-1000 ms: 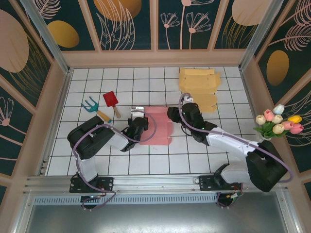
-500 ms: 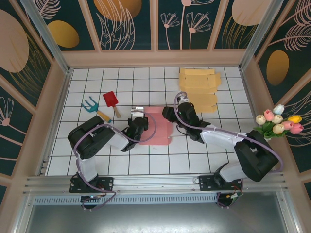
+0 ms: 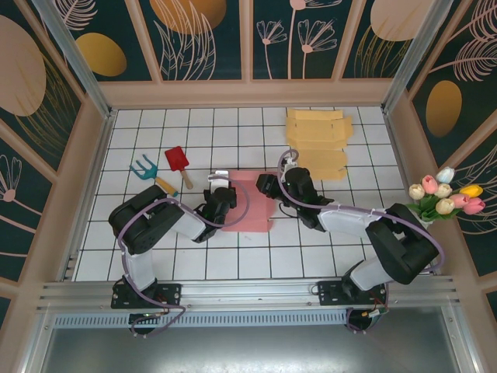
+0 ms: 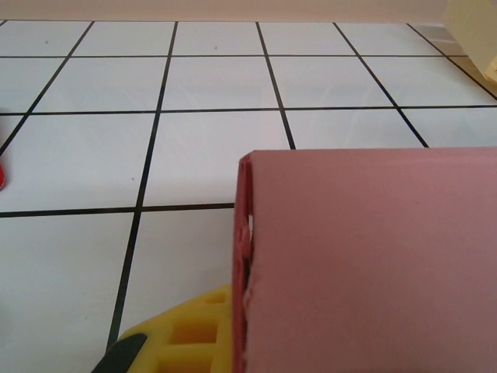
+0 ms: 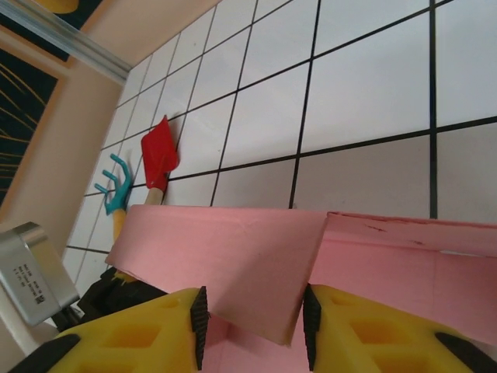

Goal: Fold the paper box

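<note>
**While the left pincer (image 3: 226, 196) gripped the pink paper box (image 3: 250, 203), the right pincer (image 3: 262, 186) stood apart around a flap**

As the top camera showed it, the pink paper box lay near the middle of the white-tiled bench (image 3: 256, 260), partly folded, with one arm reaching in from each side. The left pincer sat at the box's left edge, its jaws together on the left wall of the box. In the left wrist view that wall (image 4: 373, 256) rose upright as a broad pink panel. One yellow finger (image 4: 190, 342) showed just outside it at the lower left, and the other was hidden behind the paper.

The right pincer sat at the box's far right corner. In the right wrist view its two yellow fingers (image 5: 140, 342) stood apart. The pointed corner of a pink flap (image 5: 248, 264) hung down into the gap between them. Whether either pad touched the flap could not be told. Another pink panel of the box ran off to the right, behind the right-hand finger.

A red toy shovel (image 3: 177, 162) and a teal toy rake (image 3: 144, 167) lay just beside each other on the bench, to the left of the box and beyond the left arm. A stack of flat yellow cardboard blanks (image 3: 318, 140) lay at the far right of the bench, near the right pincer but apart from it. A bunch of tulips (image 3: 444, 194) stood at the right wall.
</note>
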Robot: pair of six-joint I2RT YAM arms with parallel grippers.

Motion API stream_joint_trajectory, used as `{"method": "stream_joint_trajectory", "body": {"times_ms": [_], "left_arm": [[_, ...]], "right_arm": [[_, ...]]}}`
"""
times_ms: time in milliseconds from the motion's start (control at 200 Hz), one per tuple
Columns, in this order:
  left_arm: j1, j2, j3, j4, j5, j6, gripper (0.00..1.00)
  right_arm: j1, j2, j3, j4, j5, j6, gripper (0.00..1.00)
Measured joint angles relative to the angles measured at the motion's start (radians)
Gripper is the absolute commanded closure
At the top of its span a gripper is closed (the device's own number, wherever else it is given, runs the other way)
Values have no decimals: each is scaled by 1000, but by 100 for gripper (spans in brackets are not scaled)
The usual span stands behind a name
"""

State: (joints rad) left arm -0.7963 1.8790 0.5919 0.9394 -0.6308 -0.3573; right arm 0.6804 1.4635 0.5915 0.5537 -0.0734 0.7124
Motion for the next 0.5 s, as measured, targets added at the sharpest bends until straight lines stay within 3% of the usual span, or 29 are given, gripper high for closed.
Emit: {"method": "stream_joint_trajectory", "body": {"times_ms": [280,500], "left_arm": [[0,0,0,-1,1,-3,100],[0,0,1,-1,0,-5,100]], "right_arm": [[-36,-21,-77,55,0,3,75],[-72,-23,-130,79,-8,-3,63]]}}
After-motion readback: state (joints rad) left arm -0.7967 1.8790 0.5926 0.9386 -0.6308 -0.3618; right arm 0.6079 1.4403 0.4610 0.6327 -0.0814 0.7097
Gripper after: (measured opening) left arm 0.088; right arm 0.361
